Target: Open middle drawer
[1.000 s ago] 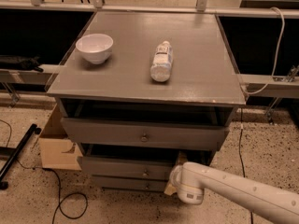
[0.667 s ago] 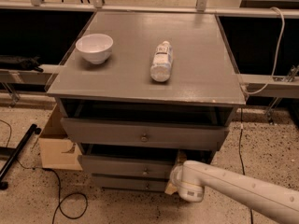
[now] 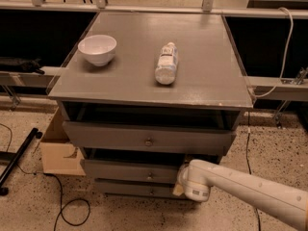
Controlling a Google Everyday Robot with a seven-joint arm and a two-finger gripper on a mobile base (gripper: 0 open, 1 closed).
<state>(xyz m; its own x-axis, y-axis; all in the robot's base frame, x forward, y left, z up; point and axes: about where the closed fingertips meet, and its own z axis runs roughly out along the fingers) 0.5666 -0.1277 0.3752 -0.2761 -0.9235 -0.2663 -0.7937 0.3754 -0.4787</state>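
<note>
Grey painted wooden cabinet (image 3: 202,81), three drawers stacked at its near face. Middle drawer (image 3: 120,170), grey front with small round metal knob (image 3: 150,175), sits between the wider top drawer (image 3: 106,134) and the narrower bottom drawer (image 3: 125,189). A dark gap shows above its front.

White robot arm (image 3: 250,191) comes in from the near right. Gripper (image 3: 181,179) is at the right end of the middle drawer front, right of the knob. Claw state: fully open.

On the cabinet top: white round bowl (image 3: 97,48) at far left, clear plastic bottle (image 3: 166,63) lying on its side near the centre, well apart. Brown cardboard box (image 3: 57,150) on the floor left of the cabinet.
</note>
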